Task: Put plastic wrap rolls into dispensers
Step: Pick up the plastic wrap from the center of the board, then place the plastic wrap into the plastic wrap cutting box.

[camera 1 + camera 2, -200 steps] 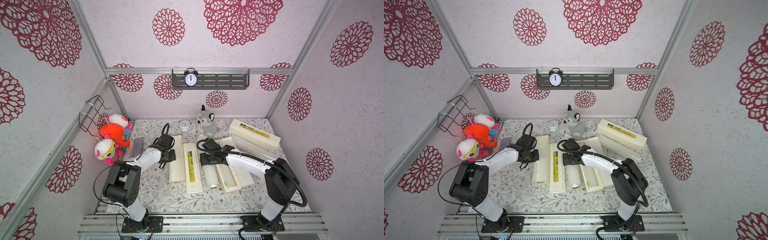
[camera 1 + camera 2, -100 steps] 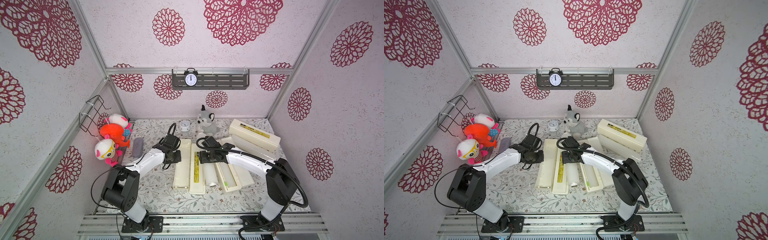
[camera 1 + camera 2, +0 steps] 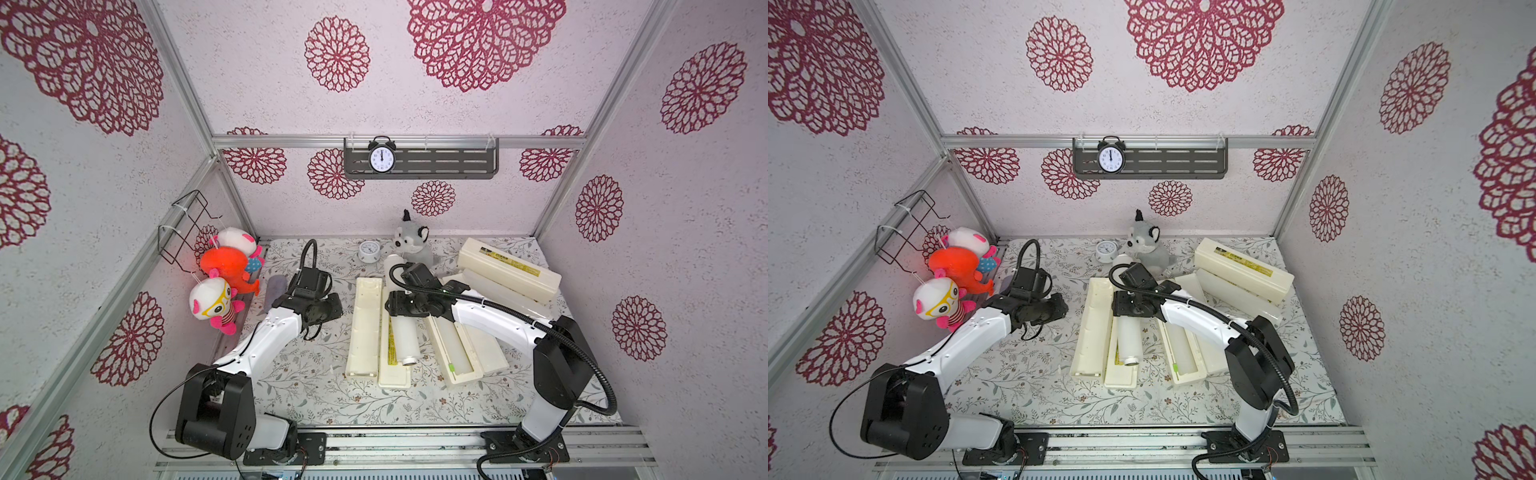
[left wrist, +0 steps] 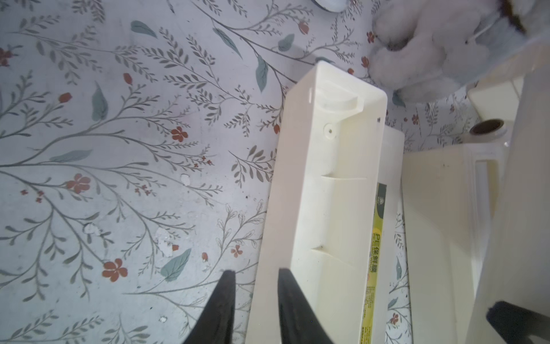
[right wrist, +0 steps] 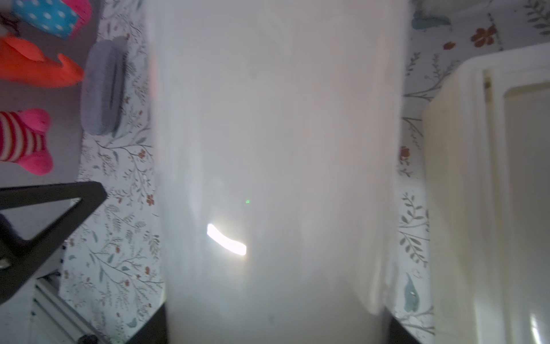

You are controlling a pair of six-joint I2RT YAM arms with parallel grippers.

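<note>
Right tool (image 3: pixel 401 312) is clamped across a glossy, translucent-white plastic wrap roll (image 3: pixel 405 343). The right wrist view is about half roll, with a black finger (image 5: pixel 154 327) pinching it on each side.

Our landmark is the long cream-white plastic dispenser box (image 3: pixel 365 328) lying open in mid-table, its trough empty. Its hinged lid (image 3: pixel 388 374), with the yellow-green label, is folded flat to its right. The held roll runs parallel to that open dispenser, over the lid side and not in the trough. Whether it rests on the lid or hangs just clear, I cannot tell.

Left tool (image 4: pixel 256 272) sits just beside the open dispenser's left wall. Its fingers are parted by a narrow gap and hold nothing; only the flowered table (image 4: pixel 119 149) and the box's edge show between them.

Right of the open dispenser lies a second cream-white dispenser (image 3: pixel 486 357), also open. A white roll (image 3: pixel 451 343) lies in its trough, and a small green slider (image 3: pixel 451 368) sits at its near end.

Farther right and back lies a third cream-white dispenser (image 3: pixel 509 268), lid shut and label up. Another translucent roll (image 3: pixel 498 297) lies along the side facing the open dispenser.

Just behind the open dispenser's far end sits a grey plush wolf (image 3: pixel 411 245).
</note>
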